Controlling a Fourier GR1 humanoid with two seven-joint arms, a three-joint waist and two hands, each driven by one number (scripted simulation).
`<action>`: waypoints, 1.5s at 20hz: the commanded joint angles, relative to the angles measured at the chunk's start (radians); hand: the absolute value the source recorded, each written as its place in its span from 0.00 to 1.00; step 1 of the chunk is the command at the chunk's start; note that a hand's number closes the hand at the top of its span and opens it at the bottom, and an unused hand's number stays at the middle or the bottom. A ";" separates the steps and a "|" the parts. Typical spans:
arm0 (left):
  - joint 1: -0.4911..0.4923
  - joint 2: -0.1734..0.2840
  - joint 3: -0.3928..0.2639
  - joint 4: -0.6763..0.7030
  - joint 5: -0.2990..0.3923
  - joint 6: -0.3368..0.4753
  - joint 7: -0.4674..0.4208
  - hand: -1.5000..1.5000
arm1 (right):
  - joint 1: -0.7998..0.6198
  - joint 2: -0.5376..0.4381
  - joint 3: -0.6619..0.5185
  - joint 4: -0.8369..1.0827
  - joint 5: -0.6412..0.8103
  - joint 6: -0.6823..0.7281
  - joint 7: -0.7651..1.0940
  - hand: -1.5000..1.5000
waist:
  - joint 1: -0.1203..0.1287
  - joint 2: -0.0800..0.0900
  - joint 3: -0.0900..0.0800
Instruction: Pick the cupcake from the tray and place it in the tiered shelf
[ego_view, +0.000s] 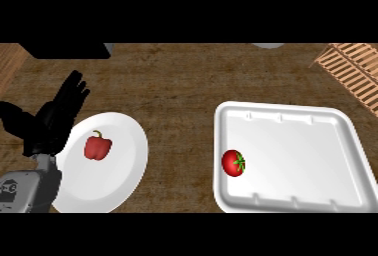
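A white tray (295, 125) lies at the right of the wooden counter. On its left side sits a red tomato (234, 163) with a green stem. No cupcake shows in this view. The slatted wooden tiered shelf (354, 70) stands at the upper right corner. My left hand (52, 117) is at the left edge, fingers straight and pointing up, open and holding nothing. The right hand does not show.
A white plate (118, 150) lies beside my left hand, with a red bell pepper (97, 146) on it. A dark object (66, 50) stands at the counter's upper left. A pale round thing (267, 45) peeks in at the top.
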 joint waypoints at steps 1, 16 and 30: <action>-0.062 -0.028 -0.006 0.117 -0.046 0.013 -0.071 0.50 | -0.063 -0.080 -0.101 0.172 -0.062 0.046 -0.041 1.00 | 0.000 0.005 0.000; -0.051 -0.032 0.025 0.104 -0.033 -0.027 -0.056 0.50 | 0.014 -0.168 -0.275 0.712 0.020 0.008 -0.554 1.00 | 0.008 0.004 0.000; -0.041 -0.041 0.039 0.045 -0.044 -0.035 -0.022 0.50 | -0.125 -0.317 -0.222 1.216 0.065 -0.039 -0.884 1.00 | 0.014 0.005 0.000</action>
